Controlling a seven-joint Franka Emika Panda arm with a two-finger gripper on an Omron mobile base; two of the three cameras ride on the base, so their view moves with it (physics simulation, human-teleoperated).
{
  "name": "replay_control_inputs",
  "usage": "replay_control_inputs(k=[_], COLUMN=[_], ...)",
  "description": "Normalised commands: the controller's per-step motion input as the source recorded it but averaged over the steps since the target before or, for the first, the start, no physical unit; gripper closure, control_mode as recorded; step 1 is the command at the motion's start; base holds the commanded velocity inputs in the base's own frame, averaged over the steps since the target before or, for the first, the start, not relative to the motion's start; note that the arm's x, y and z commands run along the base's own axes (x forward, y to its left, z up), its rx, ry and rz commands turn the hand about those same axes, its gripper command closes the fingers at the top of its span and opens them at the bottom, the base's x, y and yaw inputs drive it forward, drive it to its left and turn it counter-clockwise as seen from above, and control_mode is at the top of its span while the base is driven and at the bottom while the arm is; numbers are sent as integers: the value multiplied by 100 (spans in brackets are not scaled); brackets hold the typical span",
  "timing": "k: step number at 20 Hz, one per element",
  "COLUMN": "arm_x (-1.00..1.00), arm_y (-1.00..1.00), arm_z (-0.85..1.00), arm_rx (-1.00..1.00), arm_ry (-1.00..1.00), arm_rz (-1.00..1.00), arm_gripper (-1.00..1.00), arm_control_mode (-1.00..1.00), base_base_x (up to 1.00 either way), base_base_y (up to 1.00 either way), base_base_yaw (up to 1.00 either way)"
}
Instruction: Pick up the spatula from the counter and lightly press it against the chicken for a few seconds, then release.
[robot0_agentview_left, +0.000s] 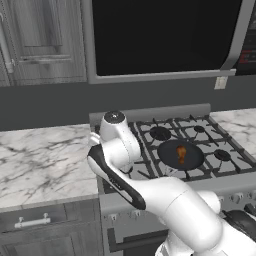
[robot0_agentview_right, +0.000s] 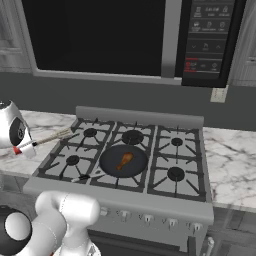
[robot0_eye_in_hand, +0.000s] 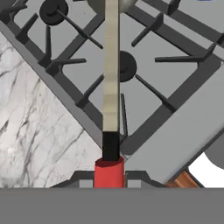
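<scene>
The spatula (robot0_eye_in_hand: 110, 83) has a red handle, a black collar and a long pale blade. My gripper (robot0_eye_in_hand: 109, 177) is shut on the red handle, and the blade reaches out over the stove's back-left burner grates. In the right base view the gripper (robot0_agentview_right: 20, 149) is at the left edge of the stove, holding the spatula (robot0_agentview_right: 50, 137) tilted toward the burners. The chicken (robot0_agentview_right: 124, 160), an orange drumstick, lies in a dark round pan (robot0_agentview_right: 107, 162) at the stove's middle front, well right of the blade tip. From the left base camera, the chicken (robot0_agentview_left: 181, 153) lies in the pan (robot0_agentview_left: 167, 150) beyond my arm.
The gas stove (robot0_agentview_right: 125, 192) has several burners with raised black grates and a low back guard (robot0_agentview_right: 140, 117). Marble counter (robot0_agentview_left: 45, 160) lies to the left and more marble counter (robot0_agentview_right: 232, 165) to the right. A microwave (robot0_agentview_right: 150, 35) hangs above.
</scene>
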Motion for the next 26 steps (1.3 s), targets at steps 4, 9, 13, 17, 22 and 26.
replay_control_inputs(k=[4, 9, 13, 17, 22, 26], arm_x=[0, 0, 0, 3, 23, 35], arm_y=[-61, -61, -50, -54, -45, -32], arm_z=[8, 0, 0, 0, 0, 0], arm_rx=[3, 0, 0, 0, 0, 0], arm_ry=[1, 0, 0, 1, 5, 9], arm_rz=[-4, 0, 0, 0, -1, -7], arm_gripper=[100, 100, 100, 100, 100, 100], arm_control_mode=[-100, -100, -100, -100, -100, -100], base_base_x=[0, 0, 0, 0, 0, 0], base_base_y=[0, 0, 0, 0, 0, 0], base_base_yaw=[0, 0, 0, 0, 0, 0])
